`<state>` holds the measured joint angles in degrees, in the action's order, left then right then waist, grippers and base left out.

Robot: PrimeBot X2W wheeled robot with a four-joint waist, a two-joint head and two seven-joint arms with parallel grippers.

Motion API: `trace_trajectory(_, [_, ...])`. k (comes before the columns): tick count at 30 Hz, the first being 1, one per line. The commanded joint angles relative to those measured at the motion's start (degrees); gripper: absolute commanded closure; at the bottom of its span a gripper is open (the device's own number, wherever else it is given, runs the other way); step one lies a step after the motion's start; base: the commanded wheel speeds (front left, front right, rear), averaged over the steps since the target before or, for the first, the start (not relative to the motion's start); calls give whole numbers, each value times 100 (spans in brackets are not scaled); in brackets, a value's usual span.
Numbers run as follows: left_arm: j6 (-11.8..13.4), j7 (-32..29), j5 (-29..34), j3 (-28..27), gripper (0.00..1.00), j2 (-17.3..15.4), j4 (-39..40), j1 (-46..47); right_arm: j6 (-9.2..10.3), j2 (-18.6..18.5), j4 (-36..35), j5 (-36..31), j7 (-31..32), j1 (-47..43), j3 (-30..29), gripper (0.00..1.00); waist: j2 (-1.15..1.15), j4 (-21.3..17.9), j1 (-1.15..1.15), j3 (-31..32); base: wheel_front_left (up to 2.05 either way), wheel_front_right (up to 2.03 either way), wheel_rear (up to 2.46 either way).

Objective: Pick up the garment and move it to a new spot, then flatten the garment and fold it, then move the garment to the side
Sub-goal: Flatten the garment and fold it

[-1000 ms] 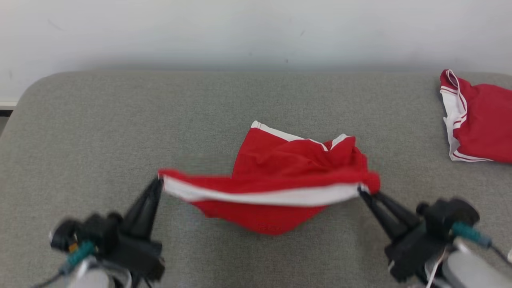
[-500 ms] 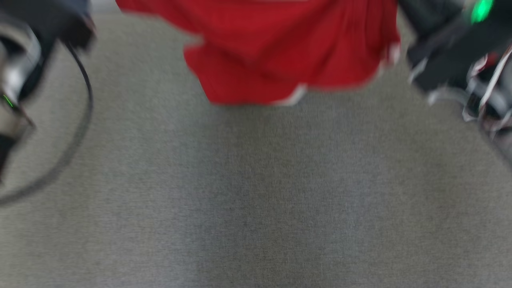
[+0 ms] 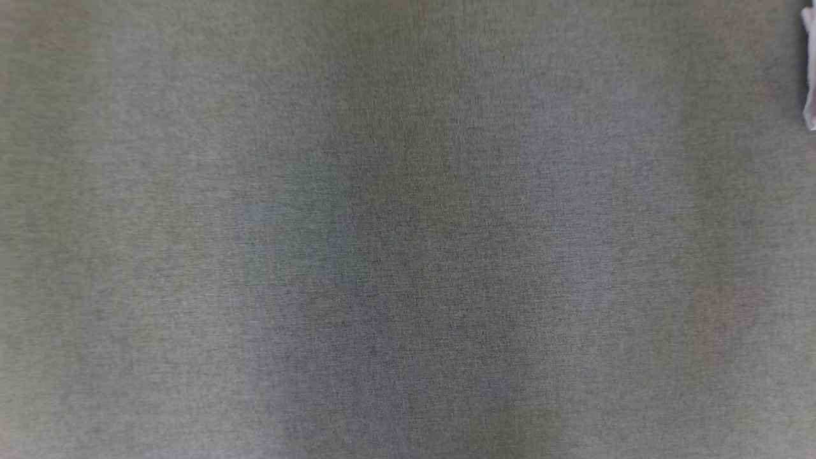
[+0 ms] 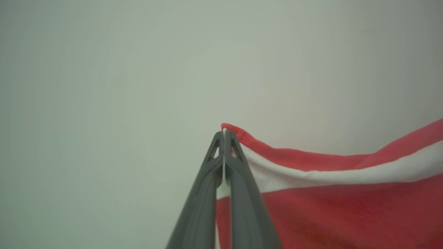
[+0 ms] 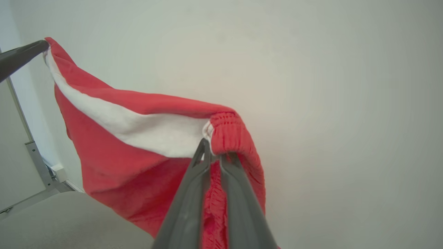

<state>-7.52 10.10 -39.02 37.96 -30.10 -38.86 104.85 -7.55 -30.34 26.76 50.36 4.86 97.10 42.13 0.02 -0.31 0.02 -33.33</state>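
Left pincer (image 4: 224, 133), right pincer (image 5: 216, 151) pinching garment (image 5: 138, 166), wall (image 5: 328, 103)

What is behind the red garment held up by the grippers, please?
A plain pale wall rises behind the garment, with a grey surface below its hanging edge. Whatever lies directly behind it is covered.

Left gripper (image 4: 224, 133) clamped on garment (image 4: 346, 214), right gripper (image 5: 214, 152) clamped likewise

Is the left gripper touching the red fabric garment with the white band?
Touching. In the left wrist view the left gripper is shut on a corner of the red fabric garment, at its white band.
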Motion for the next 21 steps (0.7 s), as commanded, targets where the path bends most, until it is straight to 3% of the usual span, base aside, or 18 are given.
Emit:
trace_trajectory(1, [13,55,-67,69,100,36,-76,129,17,50,73,-14,-63,139,60,100,-2,0,-2,-181,0,0,0])
trace_trajectory(7, [13,296,-345,411,100,-22,-397,116,17,33,429,130,-220,322,513,100,-2,87,-2,-278,0,0,0])
trace_trajectory(13, [13,498,-664,479,100,-79,-183,-676,17,-343,247,469,-489,-227,990,100,-2,144,-2,-140,0,0,0])
trace_trajectory(18, [114,509,-729,-79,100,-122,444,-1707,17,-716,-111,706,-734,-928,1294,100,-2,140,-2,117,0,0,0])
trace_trajectory(21, [412,507,-585,-547,100,-36,1277,-2960,17,-1025,-426,930,-999,-1648,1449,100,-2,152,-2,410,0,0,0])
